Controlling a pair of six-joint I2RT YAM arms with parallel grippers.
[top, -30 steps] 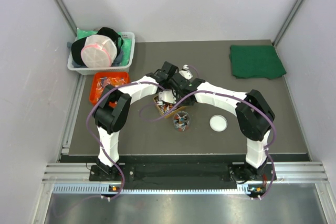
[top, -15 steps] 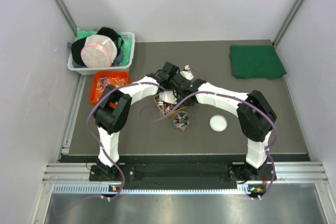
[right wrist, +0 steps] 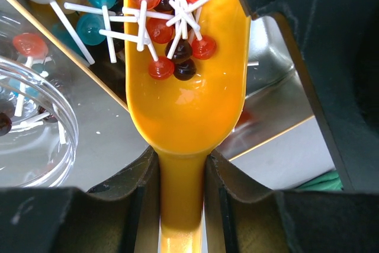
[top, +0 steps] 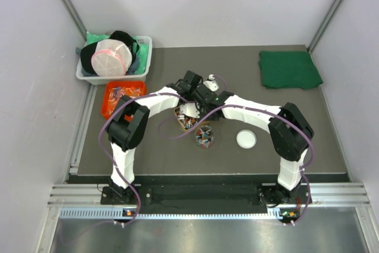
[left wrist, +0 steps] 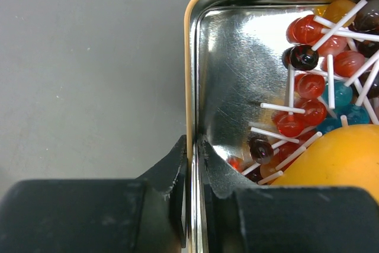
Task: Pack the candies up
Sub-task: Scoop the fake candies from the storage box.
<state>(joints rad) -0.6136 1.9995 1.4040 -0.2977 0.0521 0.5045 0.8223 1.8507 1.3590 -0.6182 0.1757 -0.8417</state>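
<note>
- From above, we see the left arm (top: 148,100) and the right arm (top: 249,111) meet over a tin (top: 176,115) near the middle of the dark counter (top: 264,156).
- The candies (top: 188,122) fill only part of that tin. More lie in a clear round jar (top: 213,136) just in front of it and in an orange tray (top: 105,111) at the counter's left.
- A white lid (top: 246,139) lies to the right of the jar, apart from it. A folded green cloth (top: 289,69) sits at the far right corner, and a white bin (top: 112,79) of caps stands beyond the tray.
- From the left wrist, we see the left tool (left wrist: 192,152) astride the tin's side wall, one finger outside over the counter and the other inside. The fingers stand nearly together, and we cannot tell whether they pinch the wall or only flank it.
- Inside the tin, red, dark and blue candies on white sticks pile toward the right. The rounded back of the orange scoop (left wrist: 343,158) shows over them at lower right.
- From the right wrist, we see the right tool (right wrist: 182,170) pinching the scoop's handle between both fingers.
- The scoop's bowl carries a small heap of candies, red, dark and one pink, with their sticks crossed. The bowl hangs over the tin's corner, and the jar sits at left with a few candies inside.
</note>
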